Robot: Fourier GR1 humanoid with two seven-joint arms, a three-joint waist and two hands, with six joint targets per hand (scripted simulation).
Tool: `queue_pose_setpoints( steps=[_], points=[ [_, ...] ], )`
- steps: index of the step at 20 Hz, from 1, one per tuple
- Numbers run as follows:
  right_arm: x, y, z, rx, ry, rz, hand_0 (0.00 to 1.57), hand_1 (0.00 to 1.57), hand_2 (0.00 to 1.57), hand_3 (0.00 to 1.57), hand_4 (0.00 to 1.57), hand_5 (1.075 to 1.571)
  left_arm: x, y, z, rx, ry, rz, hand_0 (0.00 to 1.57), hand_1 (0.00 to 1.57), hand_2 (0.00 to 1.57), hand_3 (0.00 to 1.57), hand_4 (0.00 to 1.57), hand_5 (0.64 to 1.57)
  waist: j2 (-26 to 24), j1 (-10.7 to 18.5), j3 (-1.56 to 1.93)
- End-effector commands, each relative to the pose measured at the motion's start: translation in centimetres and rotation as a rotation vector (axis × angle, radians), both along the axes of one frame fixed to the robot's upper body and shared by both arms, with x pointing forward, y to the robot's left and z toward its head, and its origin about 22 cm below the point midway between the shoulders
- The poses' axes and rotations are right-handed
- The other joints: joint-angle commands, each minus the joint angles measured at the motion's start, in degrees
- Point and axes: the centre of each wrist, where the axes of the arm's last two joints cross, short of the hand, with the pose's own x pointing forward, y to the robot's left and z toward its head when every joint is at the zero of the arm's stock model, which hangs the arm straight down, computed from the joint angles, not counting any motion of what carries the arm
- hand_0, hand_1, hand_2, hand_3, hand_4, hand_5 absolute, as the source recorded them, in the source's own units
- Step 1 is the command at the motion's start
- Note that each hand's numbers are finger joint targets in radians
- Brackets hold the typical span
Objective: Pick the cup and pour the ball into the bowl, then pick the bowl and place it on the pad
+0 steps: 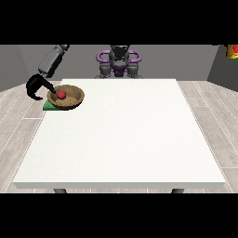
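The brown bowl [66, 97] sits on the green pad [48, 106] at the table's [121, 139] far left, the red ball [61, 95] inside it, so both steps look done. The hand at the view's left [37, 87] hooks its curled fingers over the bowl's rim; letting go seems all that's left. The cup and a bit of the other hand show at the view's upper right edge.

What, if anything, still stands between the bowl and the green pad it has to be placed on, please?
Nothing visible does. The bowl already sits on the green pad near the table's far corner at the view's left, with the red ball inside it. The hand at the view's left is at the bowl's rim. The cup shows at the view's upper right edge.
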Motion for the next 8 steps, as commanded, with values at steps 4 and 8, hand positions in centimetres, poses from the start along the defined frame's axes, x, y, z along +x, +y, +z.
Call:
queue_pose_setpoints(
  steps=[4,8],
  points=[
    [0.1,0.3,-1.1,-0.023,0.104,0.052,0.0,0.0,0.0,0.0,0.0,1.407,1.8,-3.7,-0.4,-0.006,0.037,-0.061,0.0,0.0,0.0,0.0,1.19,1.569,-3.8,1.4,0.06],
    [0.9,-1.5,4.9,-0.068,0.15,0.101,0.0,0.0,0.0,0.0,0.2,1.375,1.6,-2.8,-3.5,-0.016,0.138,0.011,0.0,0.0,0.0,0.0,1.19,1.569,-10.2,-2.0,-0.08]
  ],
)
